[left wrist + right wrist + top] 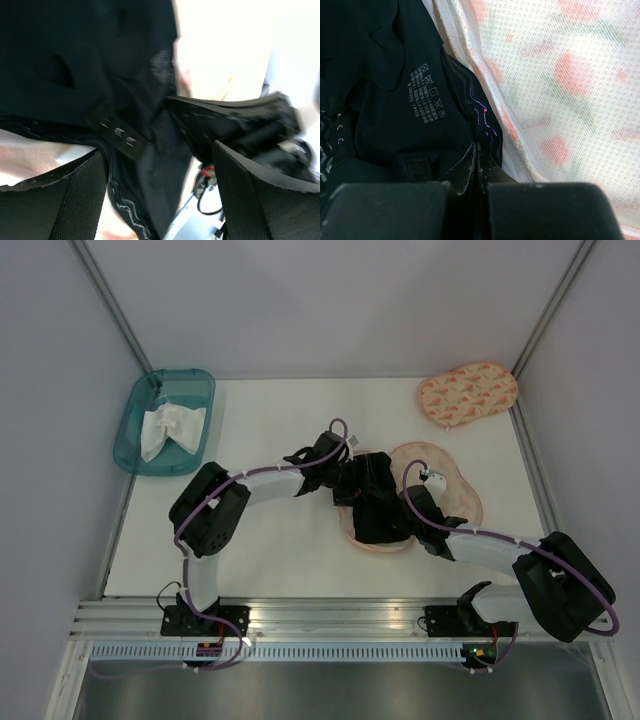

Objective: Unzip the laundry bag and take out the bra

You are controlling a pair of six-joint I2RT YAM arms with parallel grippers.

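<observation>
The laundry bag [448,483] lies open at the table's middle, pale peach with orange-red print; its mesh fills the right of the right wrist view [570,75]. The black bra [372,502] lies over the bag's left half. My left gripper [350,478] is above the bra's middle. Its fingers [75,200] stand wide apart, with bra fabric and the hook strap [120,135] between and beneath them. My right gripper [412,518] is at the bra's right edge. Its fingertips [477,152] are pressed together on the bra's edge [420,110], beside the mesh.
A second peach printed pouch [468,393] lies closed at the back right corner. A teal tray [135,430] holding a white cloth [168,428] stands at the back left. Grey walls enclose the table on three sides.
</observation>
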